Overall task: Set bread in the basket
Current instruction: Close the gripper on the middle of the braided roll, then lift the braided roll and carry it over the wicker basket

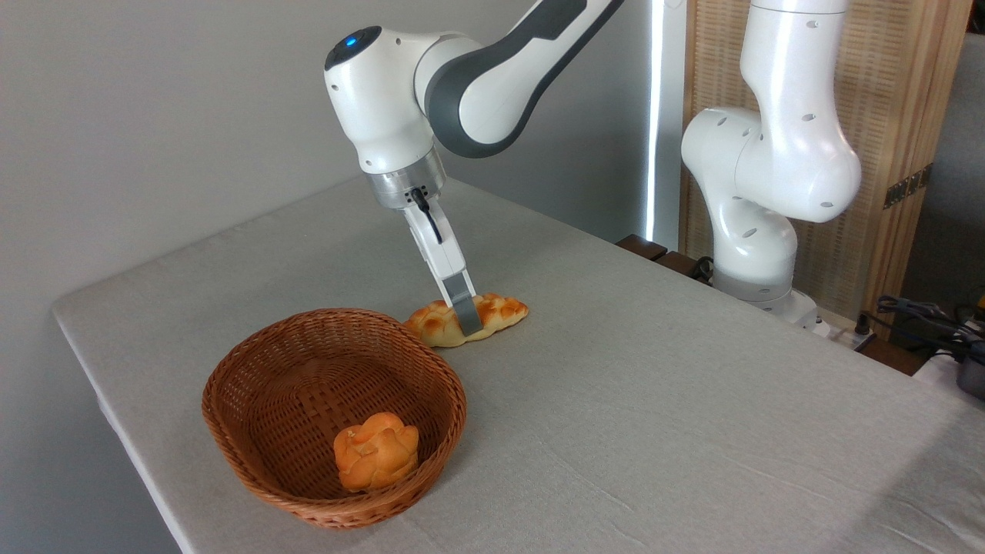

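Camera view puts the bread (pixel 492 312) mid-frame on the table (pixel 692 400), just beyond the basket (pixel 254 454), my gripper (pixel 467 319) straddling its middle, closure unclear; I judge it light, soft, crushable, best pinched gently mid-length.

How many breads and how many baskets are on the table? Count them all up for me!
Breads: 2, the braided loaf under the pincer and the round bun in the basket.
Baskets: 1, the wicker basket.
Total: 3 things.
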